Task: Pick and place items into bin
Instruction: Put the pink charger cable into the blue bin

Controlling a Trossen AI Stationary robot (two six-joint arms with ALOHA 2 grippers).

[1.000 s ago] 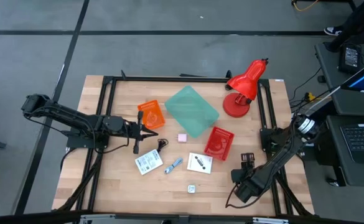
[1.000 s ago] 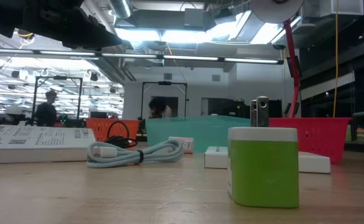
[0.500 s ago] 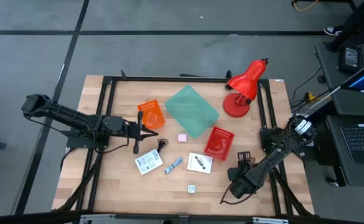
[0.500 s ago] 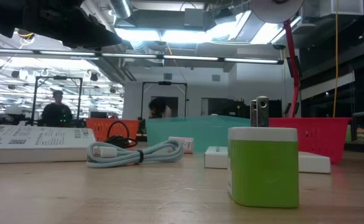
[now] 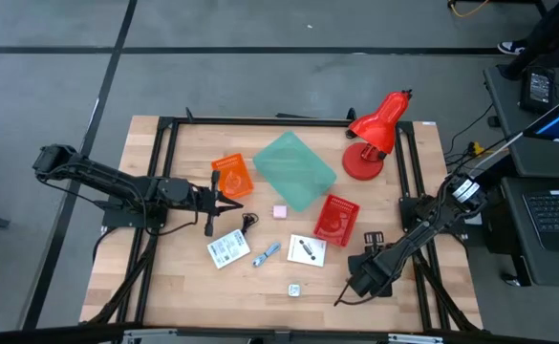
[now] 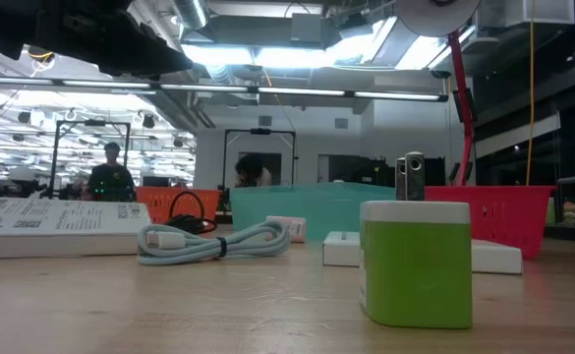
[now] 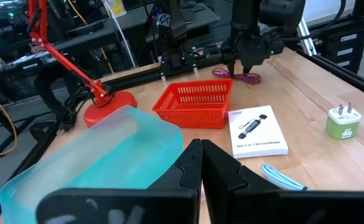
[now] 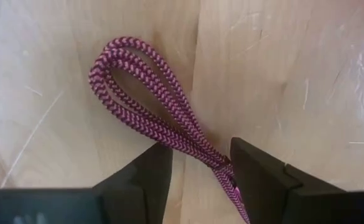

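Right gripper (image 8: 197, 163) has lowered astride maroon cable (image 8: 150, 99); red basket (image 7: 196, 104) empty.

Braided maroon cable (image 8: 150, 109), scuffed wooden table (image 8: 294, 74)

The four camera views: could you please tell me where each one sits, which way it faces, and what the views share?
High view: above the table, looking straight down; both arms show, left gripper beside the orange bin, right gripper over the maroon cable.
Low view: at tabletop height, level across; green charger nearest, an arm overhead.
Left wrist view: past its own fingers toward the red basket.
Right wrist view: straight down on the maroon cable, open fingers straddling it.
Shared: the left wrist and high views both show the right gripper at the cable.
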